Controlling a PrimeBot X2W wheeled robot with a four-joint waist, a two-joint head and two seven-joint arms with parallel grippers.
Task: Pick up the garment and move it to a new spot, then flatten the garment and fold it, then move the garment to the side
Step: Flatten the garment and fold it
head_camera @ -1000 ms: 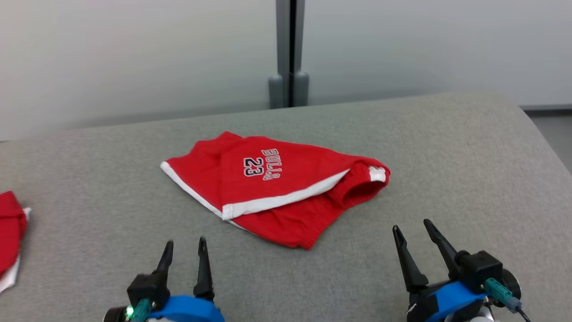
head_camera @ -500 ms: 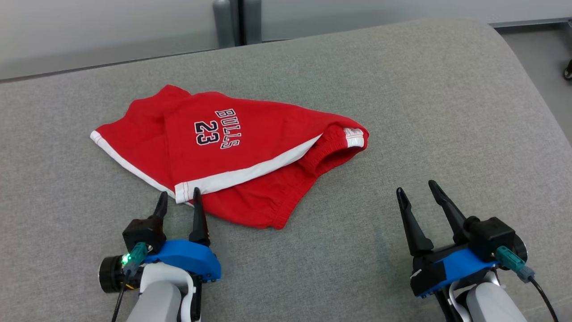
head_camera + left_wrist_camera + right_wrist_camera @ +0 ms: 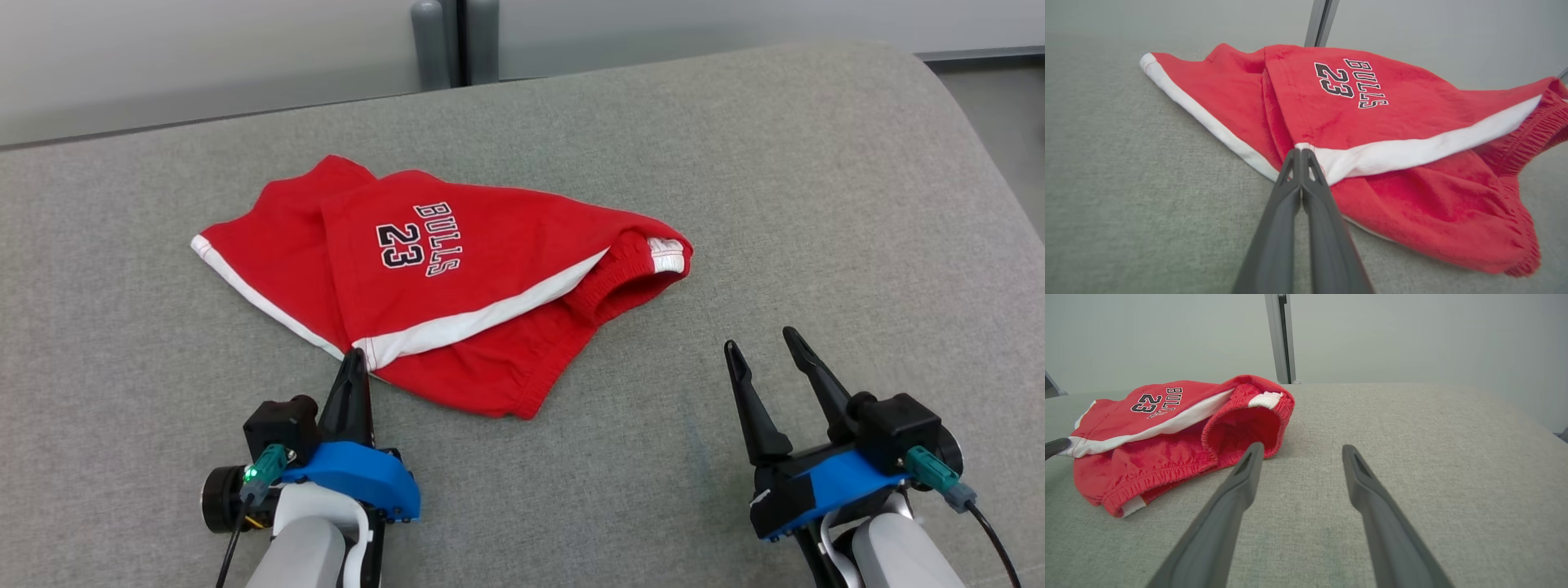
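1. You are looking at the red fabric shorts (image 3: 490, 278) with white hem bands and a dark BULLS 23 print. They are lying rumpled, one leg folded over the other, on the grey fabric-covered worktop (image 3: 816, 204), left of centre. Their elastic waistband (image 3: 1241, 416) is gaping toward the right.
2. Your left pincer (image 3: 355, 359) is sitting at the near edge of the shorts, clenched tight. Its tips are meeting on the near corner of the upper white hem band (image 3: 1412, 151). It is apparently nipping that corner, though how much cloth is lying between the tips you cannot tell.
3. Your right pincer (image 3: 759, 341) is waiting released, fingers spread and carrying nothing. It is hanging to the near right of the shorts, apart from them.
4. By my reading, you are working the flattening step: spreading the garment out where it is lying. Folding and setting aside are both waiting.
5. The next move is calling for a short spreading pull with the left arm while you are watching that the corner is moving with the tips. If it is slipping, you are needing a deeper bite. A single-corner hold is likely letting the shorts unfold on the worktop.
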